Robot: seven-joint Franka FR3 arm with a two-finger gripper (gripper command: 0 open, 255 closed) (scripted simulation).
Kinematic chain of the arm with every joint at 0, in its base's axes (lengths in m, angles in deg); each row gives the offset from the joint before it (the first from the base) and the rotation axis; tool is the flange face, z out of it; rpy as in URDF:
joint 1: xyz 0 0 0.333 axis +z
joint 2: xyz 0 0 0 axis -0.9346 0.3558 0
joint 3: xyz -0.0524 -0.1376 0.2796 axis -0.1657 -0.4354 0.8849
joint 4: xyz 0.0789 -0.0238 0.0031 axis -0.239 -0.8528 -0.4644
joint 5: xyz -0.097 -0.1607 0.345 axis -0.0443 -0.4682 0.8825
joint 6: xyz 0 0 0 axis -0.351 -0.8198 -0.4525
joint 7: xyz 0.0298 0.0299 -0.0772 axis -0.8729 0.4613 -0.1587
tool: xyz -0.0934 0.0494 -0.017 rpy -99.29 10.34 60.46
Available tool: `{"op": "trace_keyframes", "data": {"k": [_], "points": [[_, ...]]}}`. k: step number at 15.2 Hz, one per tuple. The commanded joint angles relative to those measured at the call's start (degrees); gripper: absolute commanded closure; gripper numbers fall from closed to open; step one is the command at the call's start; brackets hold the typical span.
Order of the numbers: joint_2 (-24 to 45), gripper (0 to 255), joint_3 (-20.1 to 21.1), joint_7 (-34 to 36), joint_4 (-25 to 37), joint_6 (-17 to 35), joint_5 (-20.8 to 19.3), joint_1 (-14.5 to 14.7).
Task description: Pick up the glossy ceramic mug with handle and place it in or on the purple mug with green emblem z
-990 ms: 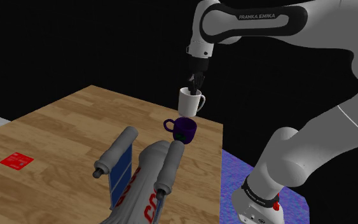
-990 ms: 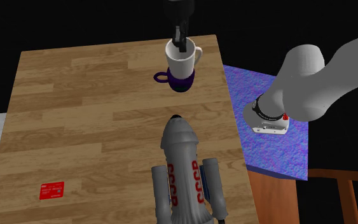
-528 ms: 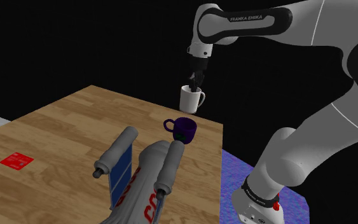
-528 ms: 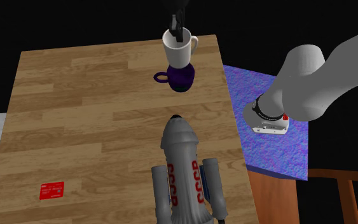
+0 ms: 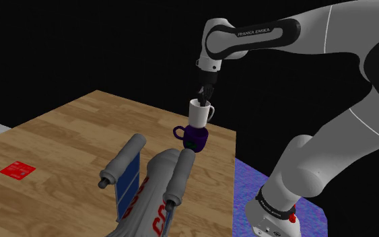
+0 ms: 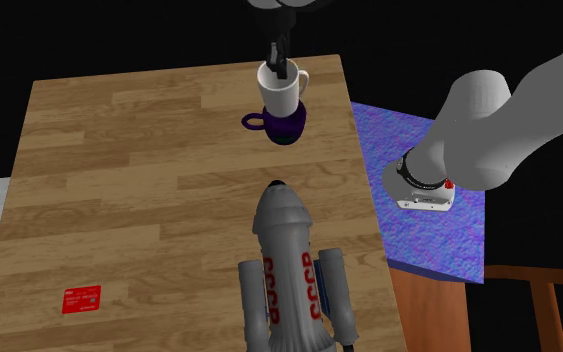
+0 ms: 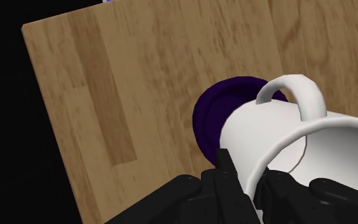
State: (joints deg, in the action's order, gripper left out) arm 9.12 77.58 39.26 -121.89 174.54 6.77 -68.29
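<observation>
A glossy white mug (image 5: pixel 201 112) with a handle hangs just above the purple mug (image 5: pixel 194 138), near the table's far corner. My gripper (image 5: pixel 203 98) comes down from above, shut on the white mug's rim. In the second exterior view the white mug (image 6: pixel 282 90) overlaps the purple mug (image 6: pixel 281 122) from above, with the gripper (image 6: pixel 277 66) at its rim. In the wrist view one finger (image 7: pixel 226 167) lies outside the white mug (image 7: pixel 279 137) wall and the other inside it; the purple mug (image 7: pixel 212 118) sits right behind it. I cannot tell whether the two mugs touch.
A big grey toy rocket (image 6: pixel 291 265) with red letters lies on the wooden table (image 6: pixel 119 180), nose toward the mugs. A red card (image 6: pixel 81 298) lies near the front corner. The mugs stand close to the table's edge; beyond it lie a blue-purple floor (image 6: pixel 414 235) and the arm's base (image 6: pixel 427 185).
The white mug, still gripped, rose and slid a little toward the table's far edge, then came back down over the purple mug. The arm's upper links swung along.
</observation>
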Motion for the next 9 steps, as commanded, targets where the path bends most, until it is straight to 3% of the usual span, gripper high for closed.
{"op": "trace_keyframes", "data": {"k": [1,5,9], "points": [[0.14,255,-0.05,-0.07,-1.41,1.59,0.00,-0.02],[1.07,255,-0.18,-0.28,-4.19,5.29,0.07,-0.03],[1.07,255,-0.18,-0.28,-4.19,5.29,0.07,-0.03]]}}
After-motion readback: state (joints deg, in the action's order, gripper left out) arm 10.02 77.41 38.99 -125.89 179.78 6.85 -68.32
